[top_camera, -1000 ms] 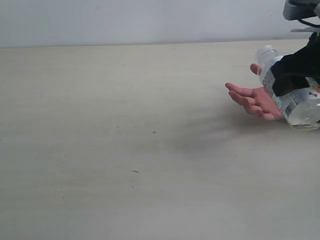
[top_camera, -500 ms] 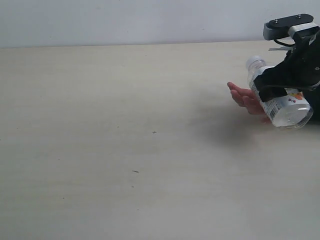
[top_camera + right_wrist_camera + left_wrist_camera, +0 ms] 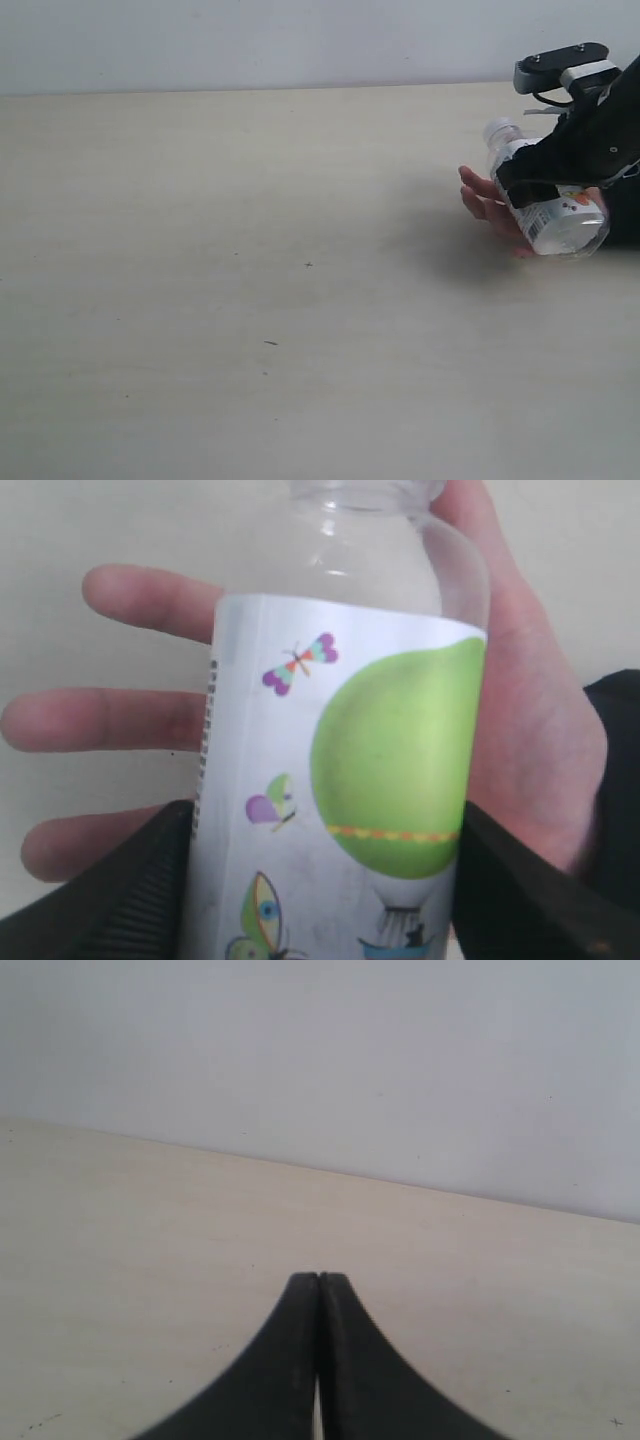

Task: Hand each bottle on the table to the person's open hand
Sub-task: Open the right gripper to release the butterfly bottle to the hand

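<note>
A clear bottle [image 3: 558, 218] with a white cap and a white label printed with a green balloon lies tilted in my right gripper [image 3: 542, 182], which is shut on its body. In the right wrist view the bottle [image 3: 340, 770] sits between the black fingers [image 3: 120, 890], directly over the palm of the person's open hand [image 3: 545, 730]. The hand [image 3: 482, 196] shows spread fingers just under the bottle's neck, low over the table [image 3: 250, 250]; touching or not, I cannot tell. My left gripper [image 3: 319, 1279] is shut with nothing in it, over bare table.
The pale table surface [image 3: 140, 1220] runs back to a plain light wall [image 3: 300, 40]. A dark sleeve [image 3: 620, 780] borders the person's hand at the far right edge. A few tiny dark specks [image 3: 270, 343] lie on the table.
My right gripper has carried the bottle leftward from the right edge to a spot over the palm. The person's hand has shifted slightly. The left gripper's motion cannot be judged.
</note>
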`<move>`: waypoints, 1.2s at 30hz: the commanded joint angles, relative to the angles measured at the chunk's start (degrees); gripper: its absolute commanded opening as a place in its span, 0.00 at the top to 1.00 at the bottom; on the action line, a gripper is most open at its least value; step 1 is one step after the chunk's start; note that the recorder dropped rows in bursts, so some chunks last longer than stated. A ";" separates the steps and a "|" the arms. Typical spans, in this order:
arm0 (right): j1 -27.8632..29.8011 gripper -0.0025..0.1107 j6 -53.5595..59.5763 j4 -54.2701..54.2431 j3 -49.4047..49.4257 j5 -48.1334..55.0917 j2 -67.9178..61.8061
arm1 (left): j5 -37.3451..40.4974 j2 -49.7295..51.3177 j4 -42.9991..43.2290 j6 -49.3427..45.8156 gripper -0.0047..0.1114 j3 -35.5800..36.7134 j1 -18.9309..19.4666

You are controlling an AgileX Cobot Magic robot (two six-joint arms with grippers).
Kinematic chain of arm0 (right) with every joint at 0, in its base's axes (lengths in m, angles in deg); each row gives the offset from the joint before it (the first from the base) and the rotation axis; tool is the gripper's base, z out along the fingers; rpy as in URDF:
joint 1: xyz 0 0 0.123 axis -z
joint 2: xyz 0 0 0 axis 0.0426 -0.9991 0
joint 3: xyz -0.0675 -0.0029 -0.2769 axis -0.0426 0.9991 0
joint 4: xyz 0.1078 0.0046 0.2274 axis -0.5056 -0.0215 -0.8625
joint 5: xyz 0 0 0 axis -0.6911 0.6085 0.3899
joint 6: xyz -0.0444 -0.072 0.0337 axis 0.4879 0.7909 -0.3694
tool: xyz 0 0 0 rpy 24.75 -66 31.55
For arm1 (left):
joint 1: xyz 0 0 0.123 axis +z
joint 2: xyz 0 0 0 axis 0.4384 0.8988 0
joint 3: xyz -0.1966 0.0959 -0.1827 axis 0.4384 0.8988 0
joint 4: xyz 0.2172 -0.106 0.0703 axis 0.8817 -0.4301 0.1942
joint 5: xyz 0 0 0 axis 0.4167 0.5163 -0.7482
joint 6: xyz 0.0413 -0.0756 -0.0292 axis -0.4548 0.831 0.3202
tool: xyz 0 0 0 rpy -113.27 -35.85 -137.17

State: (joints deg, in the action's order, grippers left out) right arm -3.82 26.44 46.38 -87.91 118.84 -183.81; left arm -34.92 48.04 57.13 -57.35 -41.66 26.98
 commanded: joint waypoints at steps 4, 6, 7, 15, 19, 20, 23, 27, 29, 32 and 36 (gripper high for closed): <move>0.24 0.87 0.26 0.56 0.17 -0.75 -0.21 | -0.15 -0.39 -0.31 0.00 0.96 0.21 0.09; 0.24 0.78 0.26 0.56 0.17 -0.75 -0.21 | -0.15 -0.39 -0.31 0.00 0.96 0.21 0.09; 0.24 0.74 0.26 0.56 0.17 -0.75 -0.21 | -0.15 -0.39 -0.31 0.00 0.96 0.21 0.09; 0.24 0.37 0.26 -0.09 0.17 -0.75 -0.21 | -0.15 -0.39 -0.31 0.00 0.96 0.21 0.09; 0.24 0.34 -0.11 -0.09 0.17 -1.02 -0.21 | -0.15 -0.39 -0.31 0.00 0.96 0.21 0.09; 0.24 0.34 -0.11 -0.09 0.17 -1.10 -0.21 | -0.15 -0.39 -0.31 0.00 0.96 0.21 0.09; 0.24 0.34 -0.20 -0.09 0.17 -1.80 -0.21 | -0.15 -0.39 -0.31 0.00 0.96 0.21 0.09; 0.24 0.34 -0.70 -0.09 0.17 -1.97 -0.21 | -0.15 -0.39 -0.31 0.00 0.96 0.21 0.09; 0.24 0.34 -0.57 0.42 0.17 -1.53 0.39 | -0.15 -0.39 -0.31 0.00 0.96 0.21 0.09; 0.24 0.34 0.41 2.40 0.17 -0.75 2.49 | -0.15 -0.39 -0.31 0.00 0.96 0.21 0.09; 0.24 0.34 0.41 2.99 0.17 -0.05 8.19 | -0.15 -0.39 -0.31 0.00 0.96 0.21 0.09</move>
State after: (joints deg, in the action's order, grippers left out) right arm -3.82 26.46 48.64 -87.91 118.65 -178.78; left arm -34.92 48.04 57.13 -57.35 -41.66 26.98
